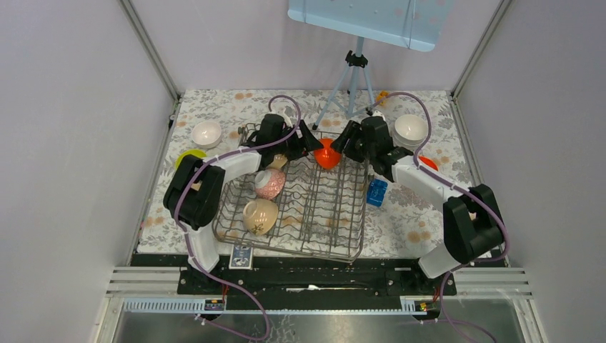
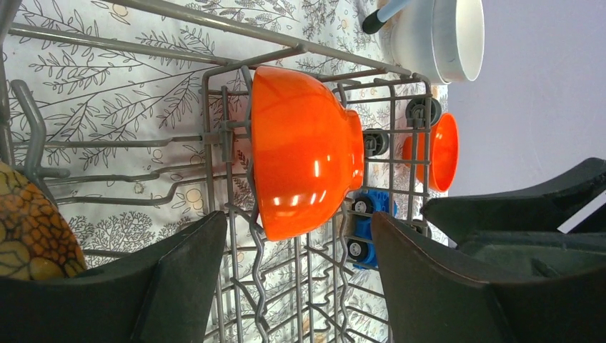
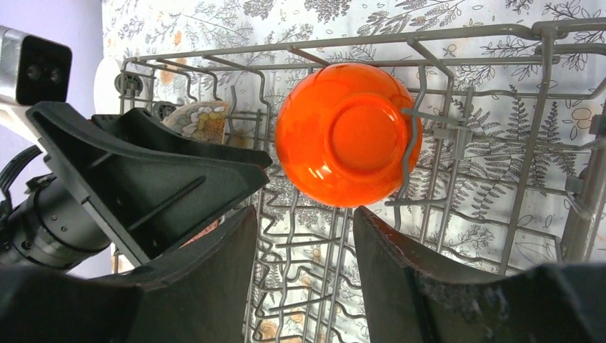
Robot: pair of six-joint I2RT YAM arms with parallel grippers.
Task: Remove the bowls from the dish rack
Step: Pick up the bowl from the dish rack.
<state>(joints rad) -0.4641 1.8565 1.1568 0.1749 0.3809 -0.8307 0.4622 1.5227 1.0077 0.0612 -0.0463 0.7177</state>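
The grey wire dish rack (image 1: pixel 314 214) lies mid-table. An orange-red bowl (image 1: pixel 327 153) stands on its side among the tines at the rack's far edge; it also shows in the left wrist view (image 2: pixel 304 150) and the right wrist view (image 3: pixel 348 133). My left gripper (image 1: pixel 306 143) is open just left of it, jaws (image 2: pixel 297 246) either side of its lower edge, not touching. My right gripper (image 1: pixel 347 144) is open just right of it, facing its foot (image 3: pixel 304 218). In the rack also sit a pink bowl (image 1: pixel 270 184), a beige bowl (image 1: pixel 259 216) and a patterned bowl (image 1: pixel 278 161).
On the table stand a white bowl (image 1: pixel 207 133) and a lime-yellow bowl (image 1: pixel 187 156) at the left, two stacked white bowls (image 1: pixel 411 128) and a second orange-red bowl (image 1: pixel 427 162) at the right. A blue toy car lies beside the rack. A tripod (image 1: pixel 354 78) stands behind it.
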